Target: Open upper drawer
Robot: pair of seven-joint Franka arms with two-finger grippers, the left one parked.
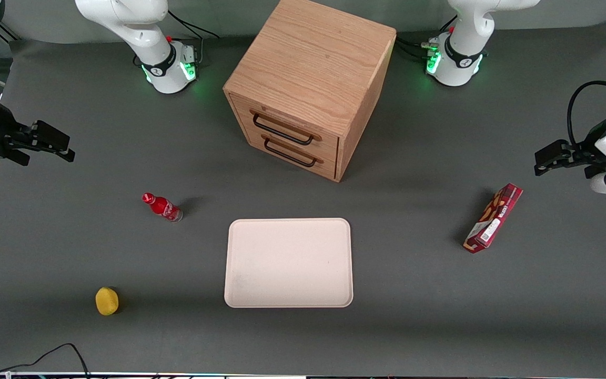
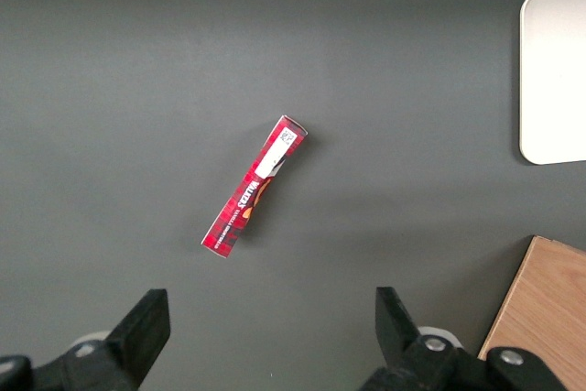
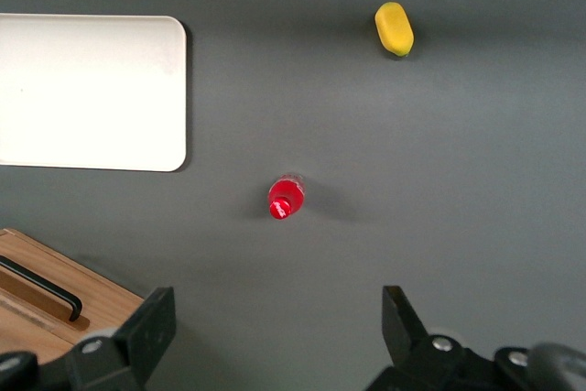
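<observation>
The wooden cabinet (image 1: 311, 68) stands at the middle of the table, farther from the front camera than the tray. Its upper drawer (image 1: 286, 128) is shut flush, its thin black wire handle (image 1: 281, 131) just above the lower drawer (image 1: 293, 153). My gripper (image 1: 60, 146) hangs open with nothing between its fingers, toward the working arm's end of the table and well apart from the cabinet. In the right wrist view the gripper (image 3: 279, 327) hovers over bare table, with a corner of the cabinet (image 3: 55, 313) and a black handle (image 3: 41, 286) beside one finger.
A red bottle (image 1: 162, 207) stands between the gripper and the tray (image 1: 288, 262). A yellow object (image 1: 107, 301) lies nearer the front camera. A red snack box (image 1: 493, 218) lies toward the parked arm's end. The bottle (image 3: 285, 199) also shows in the right wrist view.
</observation>
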